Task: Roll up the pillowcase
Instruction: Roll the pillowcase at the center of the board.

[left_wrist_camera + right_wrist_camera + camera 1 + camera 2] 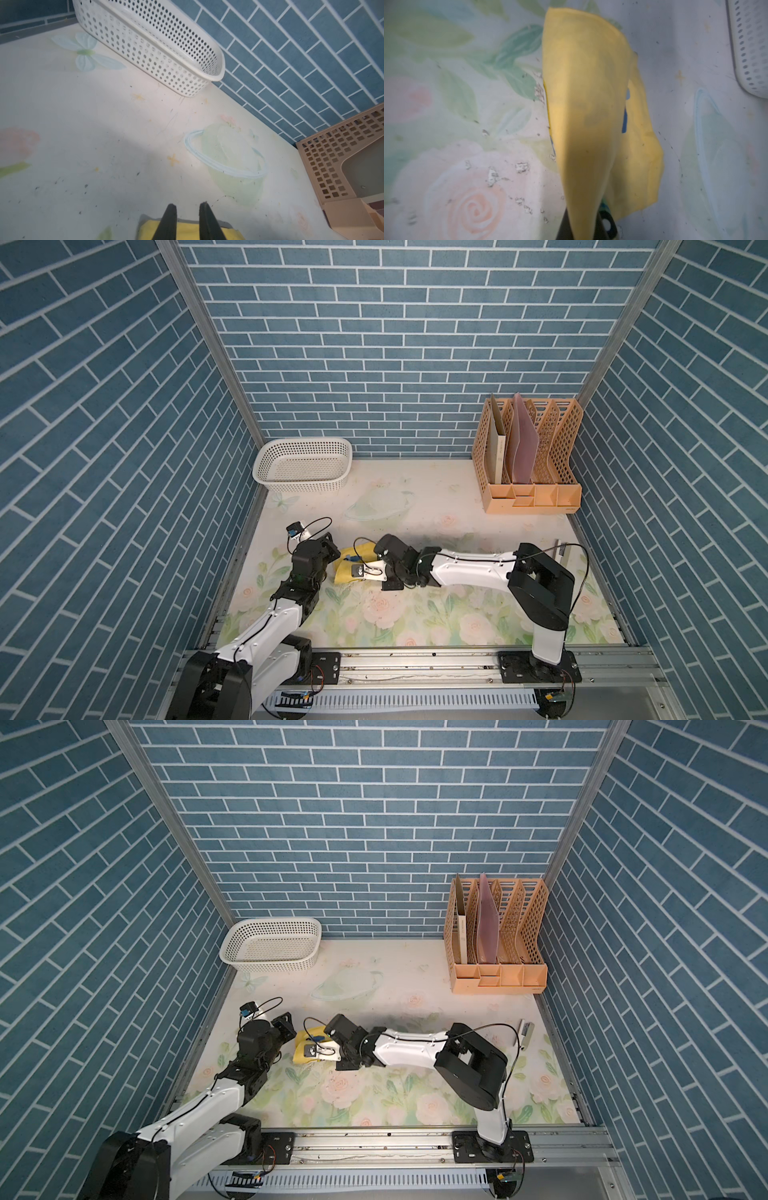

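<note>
Beside the left arm in a top view, the pillowcase (363,550) lies bunched on the tabletop (436,497). The basket (305,440) is empty and the rack (569,439) holds folders (524,439).

Left wrist view: the left end effector (188,205) is parted over the cloth, gripping nothing.

Right wrist view: the right end effector (591,232) is clenched on a lifted fold. With only one end held, the roll may sag loose.

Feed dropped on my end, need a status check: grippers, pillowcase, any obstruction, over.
Left gripper open over the pillowcase. Right gripper shut on a lifted fold. Basket and file rack far back, nothing blocking.
</note>
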